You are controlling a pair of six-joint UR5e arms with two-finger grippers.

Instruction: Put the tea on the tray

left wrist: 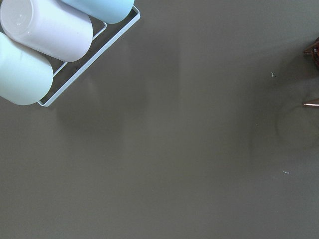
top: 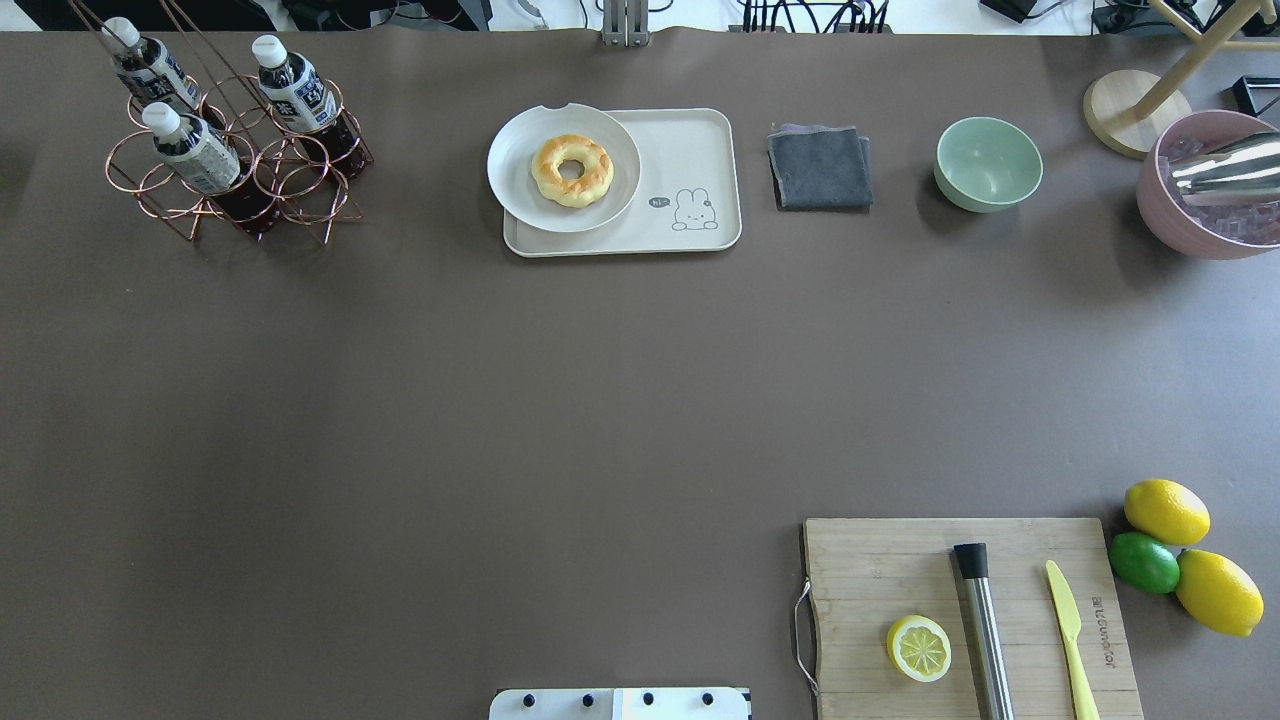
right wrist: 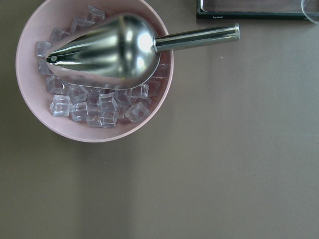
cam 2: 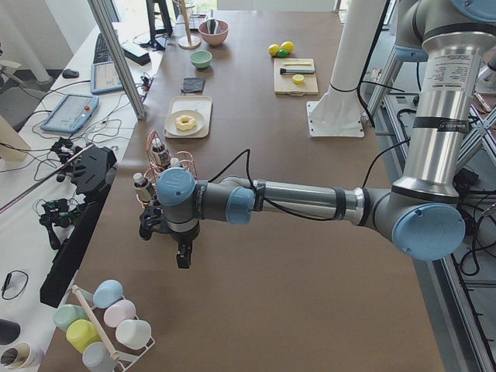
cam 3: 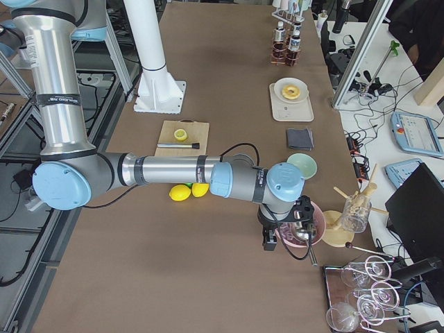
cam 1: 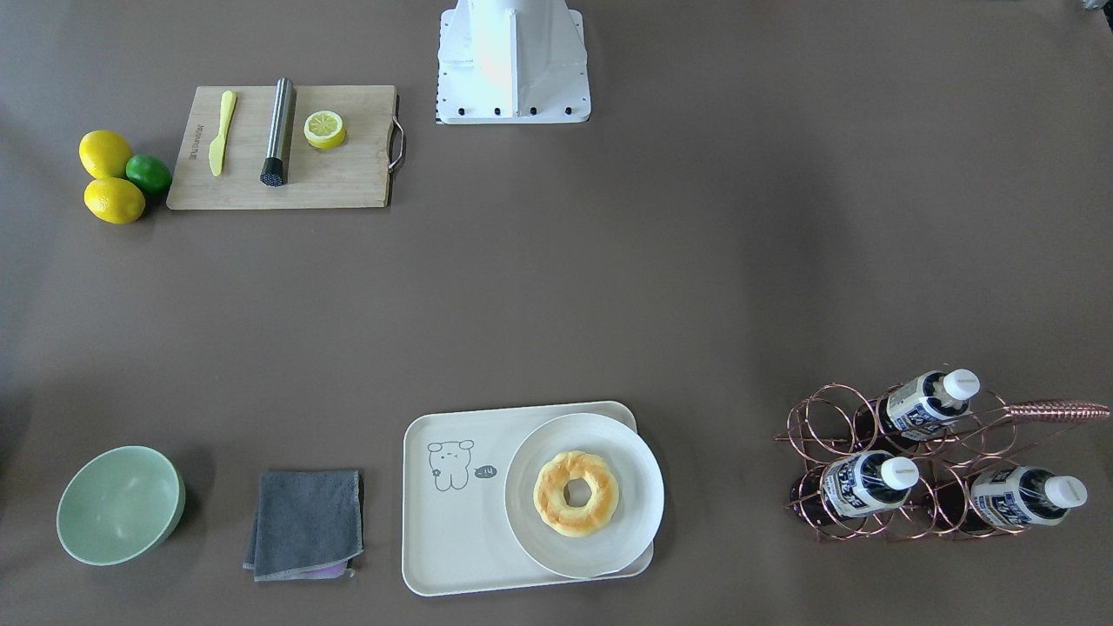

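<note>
Three tea bottles [top: 196,155] rest in a wire rack [top: 130,180] so they cannot roll, far from the tray [top: 700,140], whose bear side the plate [top: 520,195] leaves free; I cannot tell if left gripper [cam 2: 183,256] or right gripper [cam 3: 269,239] fingers are apart.

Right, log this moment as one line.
stage: unstarted | tea: three in rack | tray: plate, doughnut | left gripper: beside rack, state unclear | right gripper: by ice bowl, state unclear

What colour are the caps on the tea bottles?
White caps, clearest in the front-facing view.
</note>
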